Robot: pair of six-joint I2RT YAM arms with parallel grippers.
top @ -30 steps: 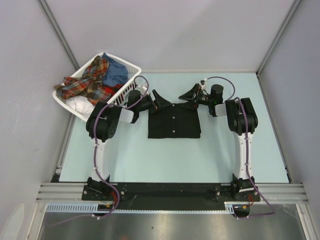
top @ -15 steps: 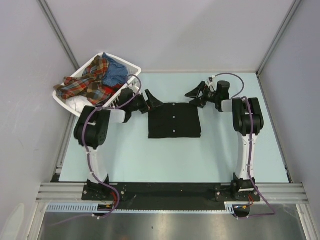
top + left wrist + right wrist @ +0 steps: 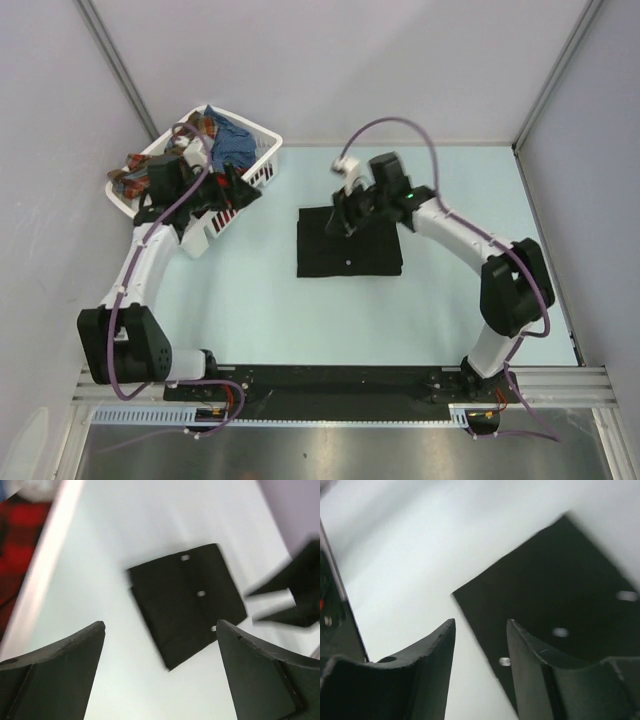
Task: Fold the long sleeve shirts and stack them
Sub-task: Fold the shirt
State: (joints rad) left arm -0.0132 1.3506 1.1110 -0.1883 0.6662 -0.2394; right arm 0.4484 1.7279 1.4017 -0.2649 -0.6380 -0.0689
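A black long sleeve shirt (image 3: 350, 245) lies folded into a rectangle on the pale table, its white buttons showing. It also appears in the left wrist view (image 3: 187, 602) and the right wrist view (image 3: 560, 590). My right gripper (image 3: 340, 218) hovers over the shirt's far left corner, open and empty (image 3: 481, 622). My left gripper (image 3: 243, 190) is at the basket's near side, left of the black shirt, wide open and empty (image 3: 161, 625). A red-orange plaid shirt (image 3: 128, 178) and a blue shirt (image 3: 232, 145) lie in the basket.
The white slatted basket (image 3: 268, 140) stands at the table's far left corner, its rim in the left wrist view (image 3: 47, 565). Grey walls close in the back and both sides. A metal rail (image 3: 340, 382) runs along the near edge.
My left arm has swung left and back, from the black shirt's far left corner to the basket. My right arm has reached left, from the far right corner to over the shirt's far left.
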